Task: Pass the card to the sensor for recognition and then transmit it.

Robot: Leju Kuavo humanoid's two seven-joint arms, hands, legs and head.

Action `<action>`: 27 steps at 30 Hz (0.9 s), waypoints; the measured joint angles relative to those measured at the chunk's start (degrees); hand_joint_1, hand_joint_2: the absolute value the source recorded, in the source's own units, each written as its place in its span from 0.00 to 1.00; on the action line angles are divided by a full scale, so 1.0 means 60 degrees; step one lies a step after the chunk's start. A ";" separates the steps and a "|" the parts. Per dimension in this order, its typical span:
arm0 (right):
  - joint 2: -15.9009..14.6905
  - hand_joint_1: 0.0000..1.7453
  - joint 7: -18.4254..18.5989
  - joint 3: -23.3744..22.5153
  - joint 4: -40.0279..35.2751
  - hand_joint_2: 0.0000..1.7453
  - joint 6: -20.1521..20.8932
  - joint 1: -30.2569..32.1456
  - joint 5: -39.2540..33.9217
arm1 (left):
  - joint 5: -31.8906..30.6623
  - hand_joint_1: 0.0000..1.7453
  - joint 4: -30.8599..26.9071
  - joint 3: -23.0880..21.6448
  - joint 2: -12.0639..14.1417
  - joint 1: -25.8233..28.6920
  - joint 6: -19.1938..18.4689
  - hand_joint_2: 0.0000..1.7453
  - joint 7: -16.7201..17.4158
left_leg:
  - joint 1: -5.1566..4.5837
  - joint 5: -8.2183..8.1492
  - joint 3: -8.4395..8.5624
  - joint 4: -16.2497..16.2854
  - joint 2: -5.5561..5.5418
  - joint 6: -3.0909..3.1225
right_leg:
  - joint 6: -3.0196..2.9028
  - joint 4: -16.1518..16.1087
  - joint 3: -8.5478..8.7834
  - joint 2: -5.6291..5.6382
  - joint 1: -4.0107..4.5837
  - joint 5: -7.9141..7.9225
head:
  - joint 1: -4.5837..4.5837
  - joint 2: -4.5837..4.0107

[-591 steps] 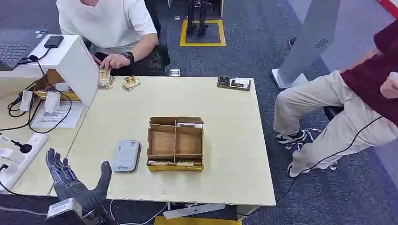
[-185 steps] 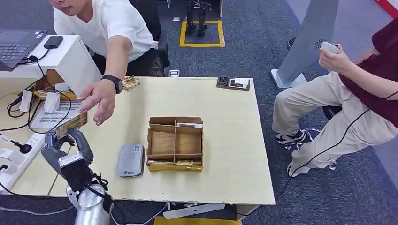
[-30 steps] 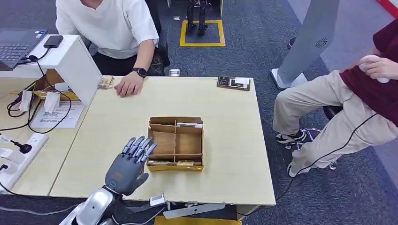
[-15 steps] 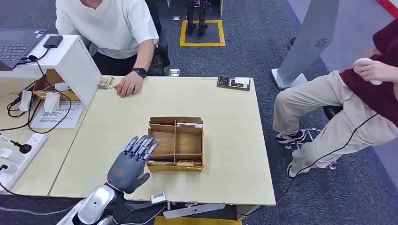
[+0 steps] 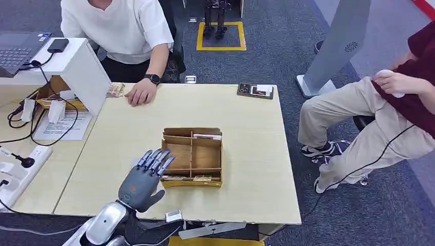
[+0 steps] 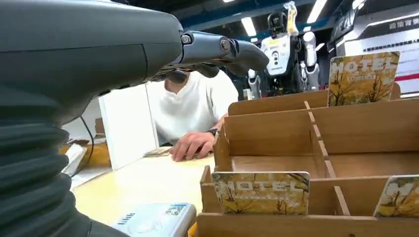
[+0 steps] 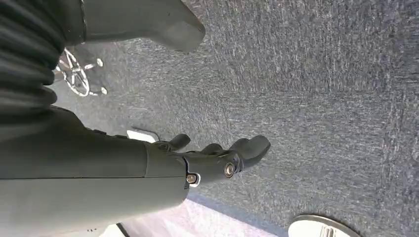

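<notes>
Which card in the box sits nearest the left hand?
The card in the front-left slot of the wooden box, right beside the left hand. The second front card is further right; the third stands at the back.

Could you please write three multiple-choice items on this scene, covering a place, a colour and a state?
1. Where is the robot's left hand?
A. Above the pale wooden table, just left of the brown cardboard divider box
B. On a laptop
C. Inside the box

2. What colour is the shirt of the person resting a hand on the table's far edge?
A. Red
B. White
C. Blue

3. What is the right hand doing?
A. Holding a card
B. Pressing the table
C. Holding nothing above grey carpet

Answers: A, the head view shows it beside the box; B, the shirt is plainly white; C, its fingers are bare.
</notes>
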 joint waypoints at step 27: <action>-0.0015 0.00 0.0004 0.0004 -0.0026 1.00 0.0113 -0.0004 0.0171 | 0.0717 0.00 0.1606 -0.0047 -0.0561 -0.0307 -0.0320 1.00 -0.0215 | 0.0000 0.0000 -0.0003 0.0000 0.0000 0.0000 | 0.0000 0.0000 0.0000 0.0001 0.0000 0.0000 | 0.0000 0.0000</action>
